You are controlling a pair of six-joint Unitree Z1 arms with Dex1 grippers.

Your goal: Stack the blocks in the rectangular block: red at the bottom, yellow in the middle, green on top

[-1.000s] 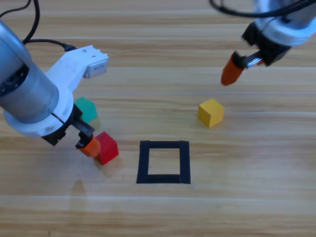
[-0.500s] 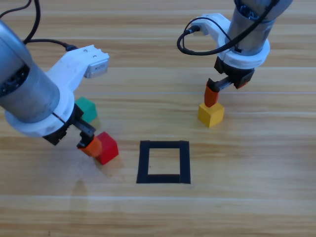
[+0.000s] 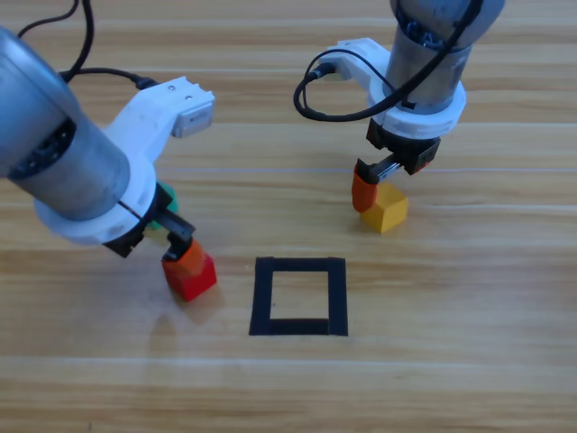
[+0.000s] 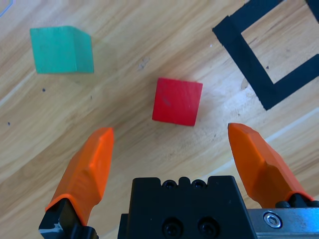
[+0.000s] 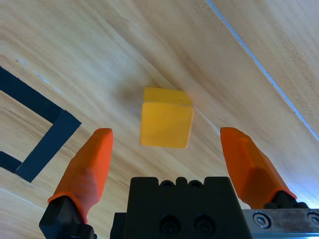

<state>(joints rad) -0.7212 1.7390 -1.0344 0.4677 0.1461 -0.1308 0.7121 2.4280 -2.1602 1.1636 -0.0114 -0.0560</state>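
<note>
Wooden table (image 3: 469, 361) planks fill the high view, and nothing is stacked on them yet. The left gripper (image 4: 172, 149) is seen low over the red cube (image 3: 191, 273), with both jaws spread wide and the cube lying ahead of and between them in the left wrist view, untouched. The right gripper (image 5: 169, 152) is likewise held wide over the yellow cube (image 3: 385, 207), which sits centred between its jaws and is not gripped. The rectangular block (image 3: 299, 296), a black tape outline, lies between the two arms, nearer the bottom of the high view, with only bare wood inside it. The green cube (image 4: 62, 49) stands just behind the red one, apart from it and mostly hidden under the left arm in the high view.

The step in hand is judged to be the grasp of the red cube, as it goes in first. The cube is seen slightly rotated against the jaw line, so the wrist should be turned until flat faces are met squarely, and the jaws lowered further before being closed. The right gripper should be kept clear of the outline until red is set.

No brand, label or legible writing is seen on any item.
</note>
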